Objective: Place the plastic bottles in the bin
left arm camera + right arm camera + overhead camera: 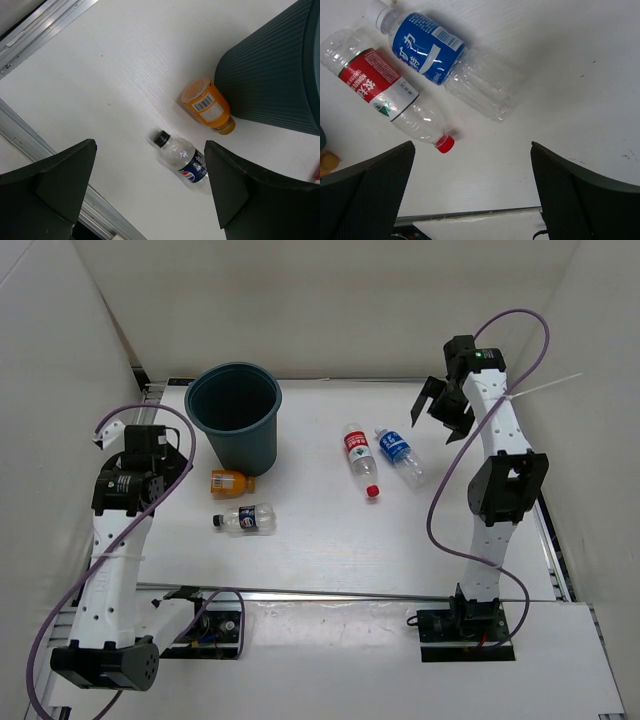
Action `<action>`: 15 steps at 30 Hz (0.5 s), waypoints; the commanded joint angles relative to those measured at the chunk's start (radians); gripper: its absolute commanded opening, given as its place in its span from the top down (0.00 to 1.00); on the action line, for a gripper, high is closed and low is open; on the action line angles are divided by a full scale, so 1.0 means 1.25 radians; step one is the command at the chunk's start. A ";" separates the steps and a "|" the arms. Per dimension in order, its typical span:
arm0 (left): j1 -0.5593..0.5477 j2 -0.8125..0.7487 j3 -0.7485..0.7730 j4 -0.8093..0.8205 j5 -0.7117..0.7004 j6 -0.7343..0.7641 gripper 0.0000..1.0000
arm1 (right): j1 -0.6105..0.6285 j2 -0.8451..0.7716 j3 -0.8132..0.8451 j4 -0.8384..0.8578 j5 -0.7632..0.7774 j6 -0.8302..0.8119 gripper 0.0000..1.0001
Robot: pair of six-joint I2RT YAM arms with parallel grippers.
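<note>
Jaws spread wide on both arms, both grippers empty. Left gripper (150,146) hangs over the white table (330,550), looking down on two bottles lying on their sides. There's the short orange bottle (208,106), tucked right up against the foot of the bin (270,75), though whether it actually touches is hard to call. Just beside it on the near side lies the dark-label bottle (184,158), black cap pointing left, apart from the bin. Bin itself stands upright at the far left of the table, mouth open to the top camera. Over on the right, the right gripper (472,146) hovers above the other pair, flat on the table too. Red-label bottle (387,92) has its red cap pointing back toward the arm bases. Blue-label bottle (445,62) lies alongside with its pale cap at the far end, the two close there and fanning apart nearer the arms. All four bottles sit outside the bin
</note>
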 commanded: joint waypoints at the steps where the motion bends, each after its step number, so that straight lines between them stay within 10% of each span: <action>1: 0.002 0.005 -0.011 0.026 0.027 0.014 0.00 | -0.007 0.007 0.024 -0.006 -0.018 -0.054 0.00; 15: -0.020 0.095 0.015 0.003 0.019 0.022 0.00 | 0.044 0.221 0.124 0.002 -0.007 -0.085 0.00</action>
